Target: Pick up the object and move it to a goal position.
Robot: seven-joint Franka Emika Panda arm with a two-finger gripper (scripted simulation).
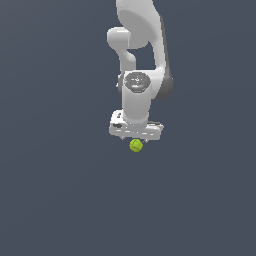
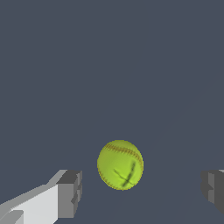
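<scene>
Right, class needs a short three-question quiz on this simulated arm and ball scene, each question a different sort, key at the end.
1. True or false: the end effector is closed tight on the ball.
2. Multiple choice: the seam lines on the ball are A) blue, B) reddish, C) white.
3. Fill in: in the exterior view the ball shows just ____ the arm's white hand body.

Key
1. False: both fingers stand apart from the ball, with gaps either side.
2. B
3. below
</scene>
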